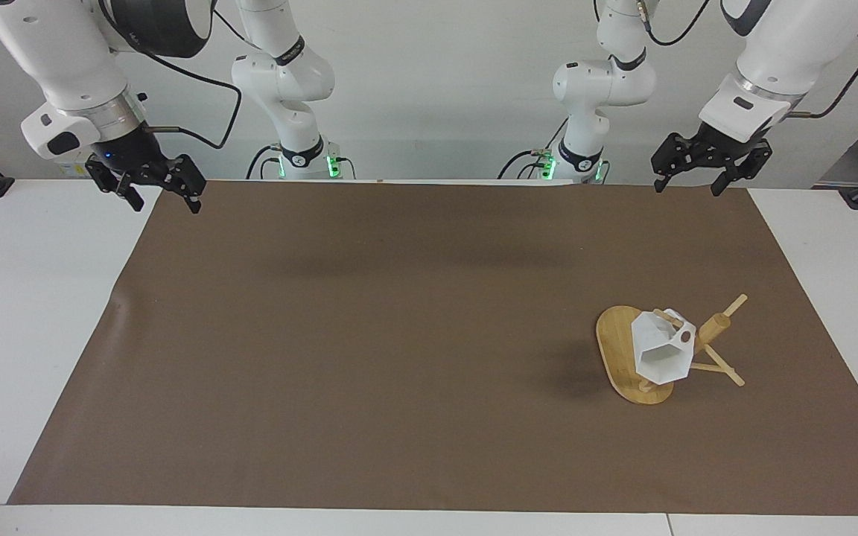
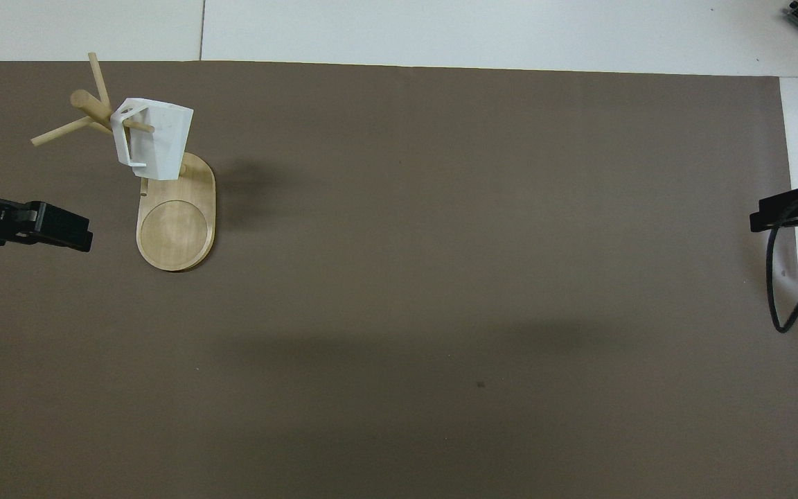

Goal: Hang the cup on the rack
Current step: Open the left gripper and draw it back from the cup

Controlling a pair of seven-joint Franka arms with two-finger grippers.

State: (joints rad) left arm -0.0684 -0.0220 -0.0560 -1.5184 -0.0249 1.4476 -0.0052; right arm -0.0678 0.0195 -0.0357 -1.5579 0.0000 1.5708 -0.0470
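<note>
Two glossy white, rounded-jointed arms — silver wrist rings, black cables looping off them, green lights at their bases — end in a black two-finger left gripper [image 1: 684,185] and a matching right gripper [image 1: 163,201].

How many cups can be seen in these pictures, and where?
1. The cup hangs by its handle on a peg of the rack, toward the left arm's end of the table. None seems hidden.

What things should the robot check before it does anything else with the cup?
1. Cup hangs by its handle on a peg: ok.
2. Rack stands upright on the brown mat: ok.
3. Left gripper open and holding nothing, over the mat beside the rack: ok.
4. Right gripper open and holding nothing, waiting at the mat's right side: ok.
5. Cup sits firmly enough not to slip off: cannot tell.
</note>
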